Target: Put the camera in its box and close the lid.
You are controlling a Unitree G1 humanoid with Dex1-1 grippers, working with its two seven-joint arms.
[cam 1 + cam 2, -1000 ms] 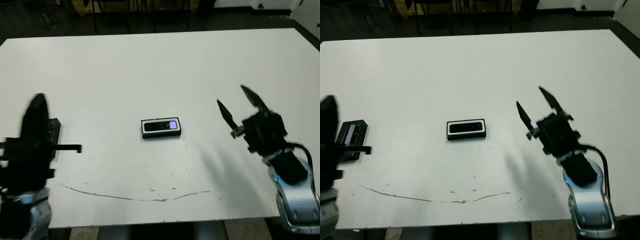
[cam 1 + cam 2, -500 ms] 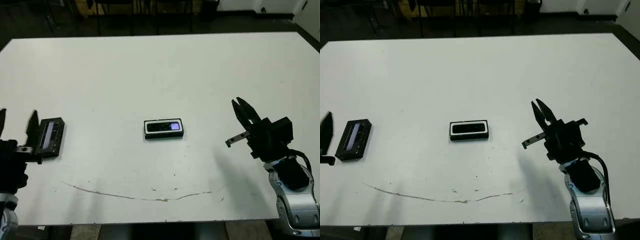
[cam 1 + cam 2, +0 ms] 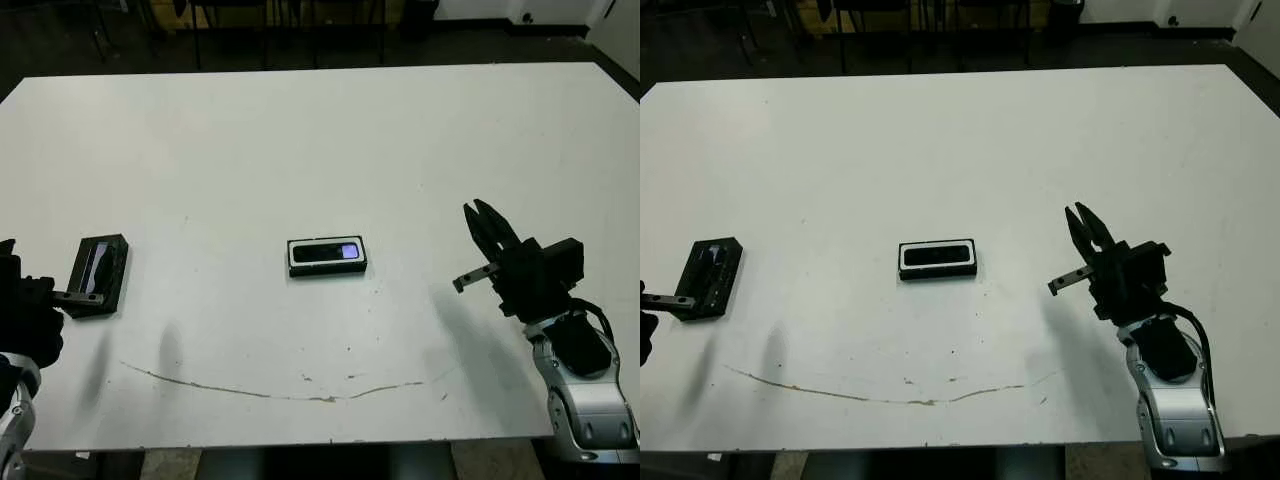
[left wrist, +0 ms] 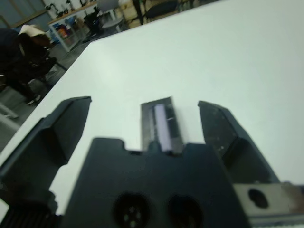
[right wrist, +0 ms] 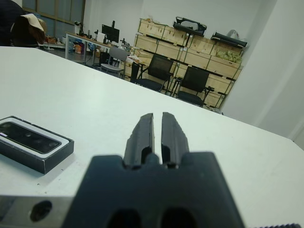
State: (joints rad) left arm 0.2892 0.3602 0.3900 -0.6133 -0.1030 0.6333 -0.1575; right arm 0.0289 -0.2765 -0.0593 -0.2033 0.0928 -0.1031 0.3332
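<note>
— While our left gripper hangs over the table's left part, where does the lid lie?
— Flat near the left edge, just ahead of the gripper. Our left wrist view shows it in line with the gap between the two spread fingers, its glossy panel up, not gripped.
— And the box?
— Mid-table, closer to the near edge than the far one, well apart from both our grippers. The camera lies inside it, bluish screen toward the table's right edge; white lining shows around it. The box is uncovered.
— Our right gripper?
— Over the right part of the table, near the front edge, holding nothing. The right wrist view shows its fingers pressed nearly together, only a thin slit between them, and the box off to one side.
— Anything only the wrist views give us?
— Chairs and stacked crates beyond the table.
</note>
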